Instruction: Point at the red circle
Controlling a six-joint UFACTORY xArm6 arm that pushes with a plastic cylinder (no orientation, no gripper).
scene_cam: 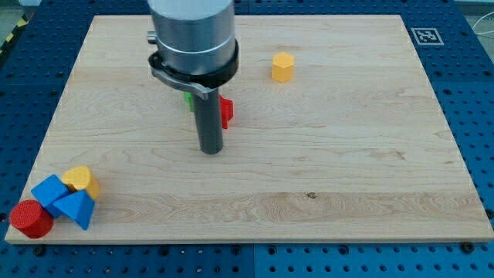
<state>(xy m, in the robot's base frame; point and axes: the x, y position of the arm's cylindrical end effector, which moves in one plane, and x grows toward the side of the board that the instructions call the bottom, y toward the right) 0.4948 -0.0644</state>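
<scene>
The red circle (31,219) is a short red cylinder at the board's bottom left corner, touching a blue block (50,191). My tip (211,150) rests on the board near the middle, far to the right of and above the red circle. The arm's grey body hangs over the top centre. A red block (226,111) and a green block (188,100) sit just behind the rod, mostly hidden by it.
In the bottom left cluster, a yellow block (80,180) and a blue triangular block (76,209) lie beside the red circle. A yellow hexagonal block (283,67) stands at the upper middle. A marker tag (426,35) is at the board's top right corner.
</scene>
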